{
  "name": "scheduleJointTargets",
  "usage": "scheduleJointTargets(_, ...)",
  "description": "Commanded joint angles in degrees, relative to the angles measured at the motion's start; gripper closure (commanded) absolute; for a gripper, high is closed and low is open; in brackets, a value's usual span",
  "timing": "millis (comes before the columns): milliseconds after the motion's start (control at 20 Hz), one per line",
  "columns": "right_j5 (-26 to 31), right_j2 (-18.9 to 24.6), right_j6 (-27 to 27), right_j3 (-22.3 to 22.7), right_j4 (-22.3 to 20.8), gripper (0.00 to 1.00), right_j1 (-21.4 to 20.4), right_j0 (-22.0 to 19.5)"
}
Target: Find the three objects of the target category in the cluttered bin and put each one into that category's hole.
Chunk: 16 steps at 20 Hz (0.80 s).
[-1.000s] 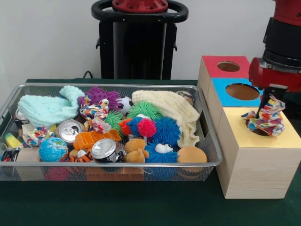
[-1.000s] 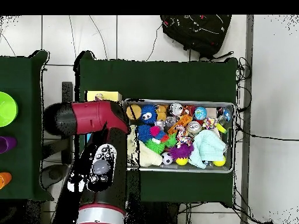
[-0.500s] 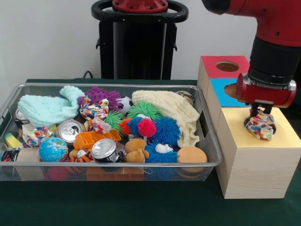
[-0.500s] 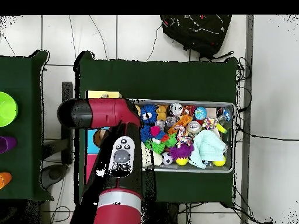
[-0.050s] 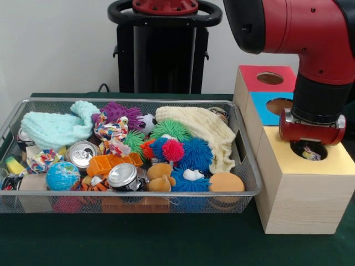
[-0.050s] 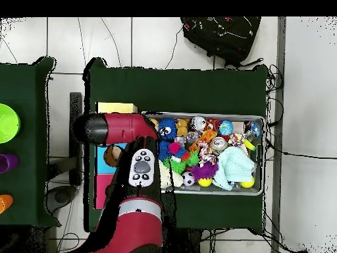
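You see the Sawyer arm (image 5: 310, 33) poised over the yellow-topped box (image 5: 302, 188), its hand (image 5: 308, 148) sunk into the yellow hole (image 5: 308, 152); whether it is open or closed you cannot tell, since the wrist hides it. A scrap of the multicoloured rope toy (image 5: 310, 155) shows inside the hole, just below the wrist. Two similar rope toys wait in the wire bin (image 5: 244, 166): one (image 5: 112, 131) by the purple spiky ball (image 5: 117, 112), another (image 5: 42, 160) above the globe ball (image 5: 62, 175). The risk from here, you may judge, is snagging: if fabric catches on the hand as it lifts, the toy could ride back out and drop onto the counter (image 5: 166, 244).
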Motion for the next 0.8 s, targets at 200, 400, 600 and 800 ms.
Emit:
scheduleJointTargets(200, 6.0, 2.1, 5.5, -0.4, -0.9, 1.00, 3.7, -1.3)
scheduleJointTargets(400, 7.6, 1.0, 3.7, -2.8, -2.6, 0.00, 3.5, -1.4)
scheduleJointTargets(600, 8.3, -1.0, 4.2, -6.2, -3.6, 0.00, 4.5, -0.5)
scheduleJointTargets(800, 10.3, -0.9, 3.1, -7.6, -3.8, 0.00, 4.7, -1.3)
